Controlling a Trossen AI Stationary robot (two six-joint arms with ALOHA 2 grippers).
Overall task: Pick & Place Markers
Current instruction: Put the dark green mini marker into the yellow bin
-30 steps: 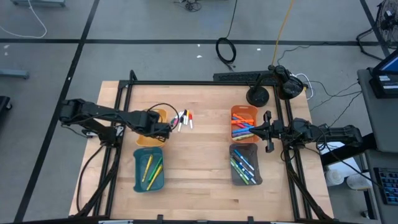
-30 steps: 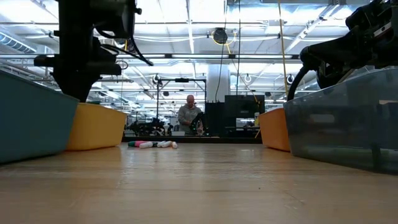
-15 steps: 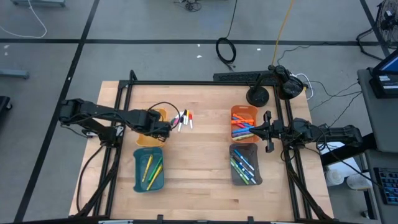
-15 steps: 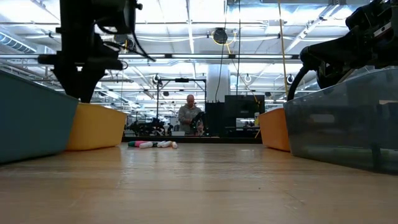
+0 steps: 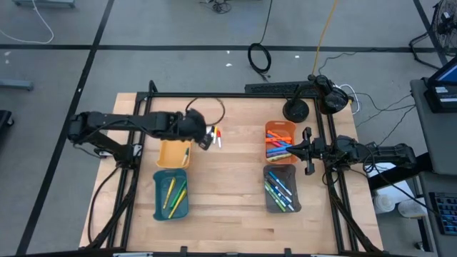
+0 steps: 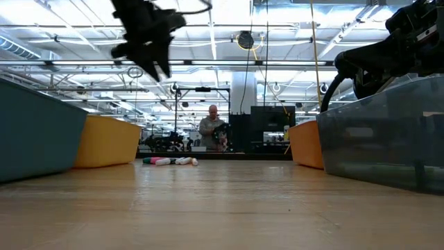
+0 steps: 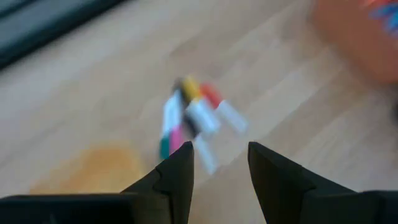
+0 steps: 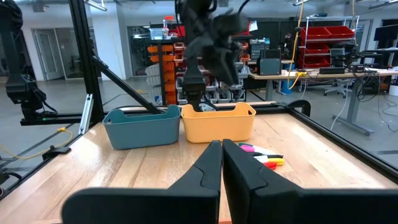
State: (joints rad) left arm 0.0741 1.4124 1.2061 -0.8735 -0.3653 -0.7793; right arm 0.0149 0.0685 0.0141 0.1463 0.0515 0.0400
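Several blurred markers [image 7: 189, 121] beyond open, empty left pincer [image 7: 219, 163].

right gripper [image 8: 221, 163] fingers pressed together. Ahead: teal tray [image 8: 142, 126] touching yellow tray [image 8: 218, 122], loose markers [image 8: 262, 154] on table, left gripper [image 8: 217, 53] raised above yellow tray.

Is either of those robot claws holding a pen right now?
No. The left gripper is open and empty above the loose markers. The right gripper is shut on nothing, over the right edge of the orange tray.
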